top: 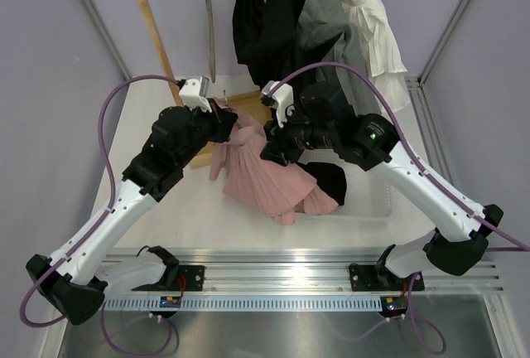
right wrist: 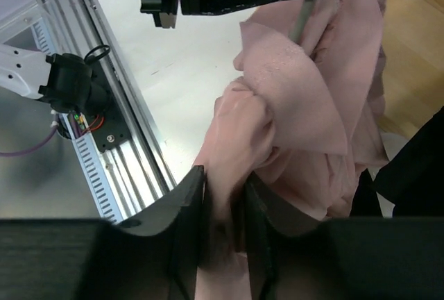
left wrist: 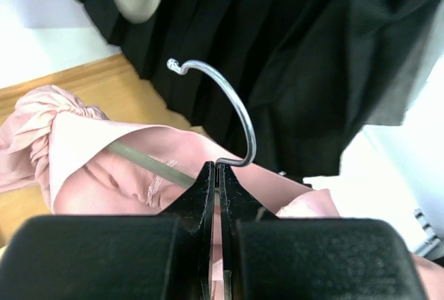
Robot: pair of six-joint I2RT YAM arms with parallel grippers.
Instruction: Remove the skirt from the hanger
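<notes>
The hanger (left wrist: 244,116) is clamped at the base of its wire hook by the closed left gripper (left wrist: 217,173). The pink skirt (top: 263,180) is draped from it over the table's (top: 207,221) middle. One fold is pinched between the narrowed fingers of the right gripper (right wrist: 223,192), close beside.

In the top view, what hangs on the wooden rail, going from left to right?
On the rail: empty hanger → black clothes → grey garment → white garment.
</notes>
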